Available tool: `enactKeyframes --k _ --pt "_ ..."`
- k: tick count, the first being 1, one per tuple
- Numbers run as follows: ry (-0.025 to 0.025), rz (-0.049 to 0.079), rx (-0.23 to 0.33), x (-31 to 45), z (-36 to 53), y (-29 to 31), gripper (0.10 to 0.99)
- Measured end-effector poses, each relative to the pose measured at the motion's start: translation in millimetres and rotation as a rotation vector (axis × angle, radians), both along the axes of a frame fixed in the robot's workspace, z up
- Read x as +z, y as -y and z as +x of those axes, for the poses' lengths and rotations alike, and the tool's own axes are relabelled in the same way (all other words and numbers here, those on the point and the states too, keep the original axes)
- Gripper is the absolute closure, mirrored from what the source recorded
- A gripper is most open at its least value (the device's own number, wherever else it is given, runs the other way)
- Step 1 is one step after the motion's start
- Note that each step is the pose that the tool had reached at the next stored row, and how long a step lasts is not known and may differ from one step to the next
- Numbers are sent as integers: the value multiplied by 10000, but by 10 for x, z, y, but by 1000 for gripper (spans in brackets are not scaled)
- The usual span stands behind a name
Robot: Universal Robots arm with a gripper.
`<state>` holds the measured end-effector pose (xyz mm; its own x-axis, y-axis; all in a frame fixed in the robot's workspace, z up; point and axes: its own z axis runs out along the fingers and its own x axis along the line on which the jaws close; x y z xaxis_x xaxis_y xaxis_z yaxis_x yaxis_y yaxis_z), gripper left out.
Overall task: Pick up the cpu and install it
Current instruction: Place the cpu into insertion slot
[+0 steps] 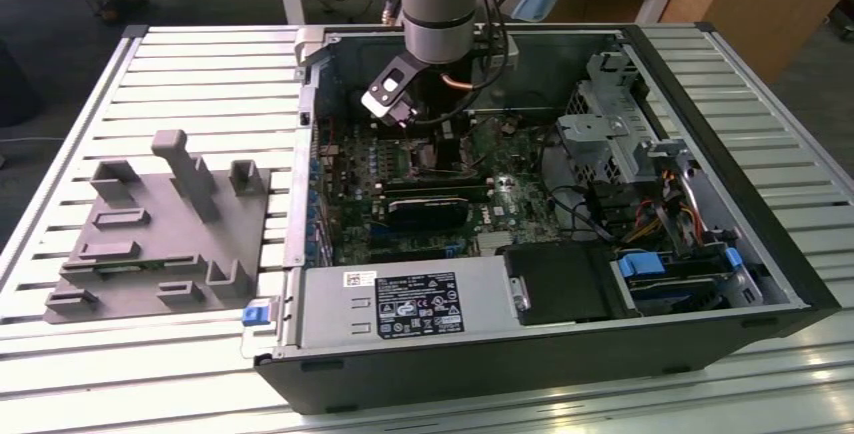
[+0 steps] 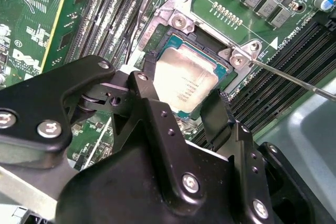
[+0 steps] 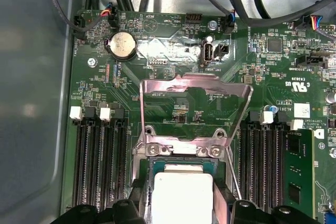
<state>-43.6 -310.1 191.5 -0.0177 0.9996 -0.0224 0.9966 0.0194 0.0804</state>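
The fingers [image 2: 149, 74] are spread wide on either side of the cpu [image 2: 186, 80], so the gripper [image 2: 181, 86] does not hold it. The chip lies within the socket [image 2: 176, 20] frame or just over it; which one cannot be told. The load plate [image 3: 194, 85] stands open behind the socket, with the lever [image 2: 294, 80] beside it. If the chip is skewed, pressing it down could bend the socket's contacts. A fingertip could also snag the frame.
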Motion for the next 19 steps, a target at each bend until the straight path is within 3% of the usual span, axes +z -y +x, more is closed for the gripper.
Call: enactKeyframes --k 14,15,16,19 --pt "0 -1 -2 94 0 0 486" --pt "0 0 -1 103 0 0 545" --pt "-2 -1 -1 112 0 0 545" --pt "-2 -2 -2 144 0 0 722"
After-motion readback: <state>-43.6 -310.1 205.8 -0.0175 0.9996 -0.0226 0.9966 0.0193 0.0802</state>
